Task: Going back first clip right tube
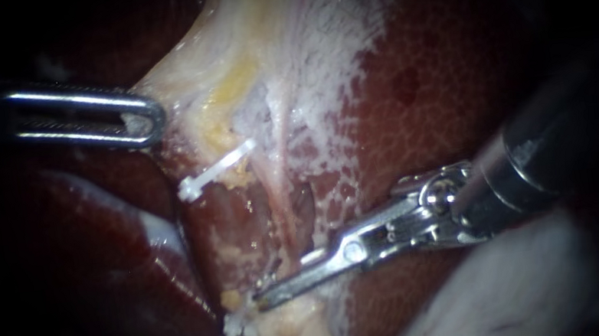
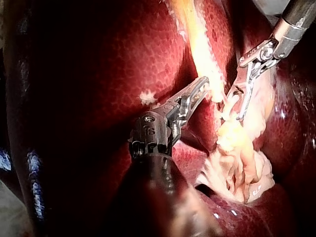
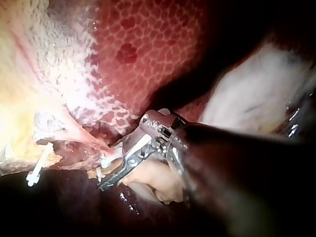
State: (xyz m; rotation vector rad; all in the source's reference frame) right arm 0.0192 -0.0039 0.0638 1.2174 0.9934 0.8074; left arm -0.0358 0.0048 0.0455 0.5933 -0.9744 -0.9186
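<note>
So everything's resting on the dark red, glossy, mottled liver (image 1: 460,93). Lying right on it is a pale yellow-white band of fatty tissue (image 1: 242,83), running from the left instrument (image 1: 150,122) to just past the right instrument (image 1: 262,298), with a lacy white film (image 1: 337,70) alongside. A small white plastic clip (image 1: 215,173) sits on that band, between the two tips.

Slanted white clip (image 1: 217,173) on yellowish tissue (image 1: 226,127)

Left instrument (image 1: 153,122): dark shaft, bright steel jaws formed as long slotted loops. Right instrument (image 1: 268,294): dark glossy shaft, silver pinned wrist, slim tapered jaws.
</note>
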